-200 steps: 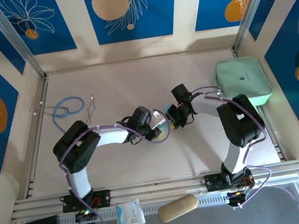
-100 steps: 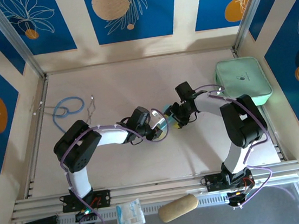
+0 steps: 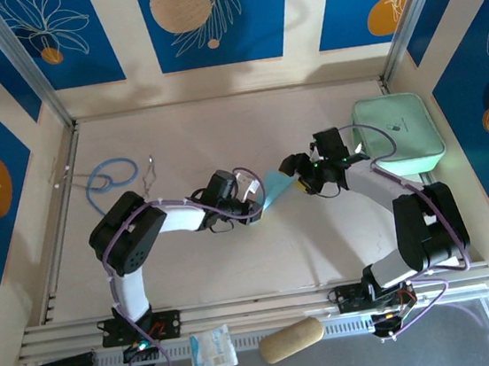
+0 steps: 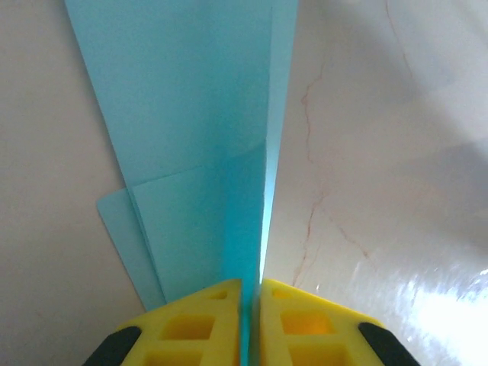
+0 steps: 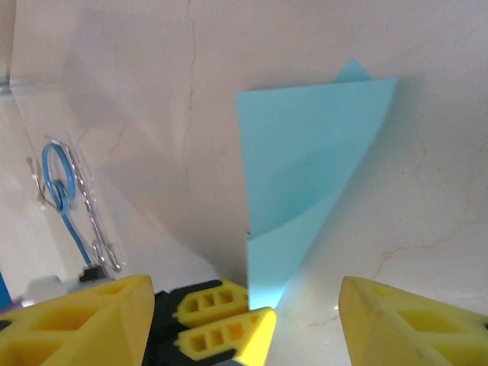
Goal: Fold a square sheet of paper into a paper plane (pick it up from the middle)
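Now right fingers (image 5: 396, 320) have released the light-blue folded paper plane (image 5: 305, 152).
Only the left fingers (image 4: 198, 324) pinch its crease; right ones gape empty nearer the mint-green zip case (image 3: 397, 133); folding isn't done yet.

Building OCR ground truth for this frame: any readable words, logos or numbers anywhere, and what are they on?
Nothing here can be read as text.
Small dark mark on the mint-green case: too small to read.
Blue print on the white snack packet: blurred, unreadable.
The paper plane: plain blue, no print.
The wall panels: leaf and circle artwork, no words.
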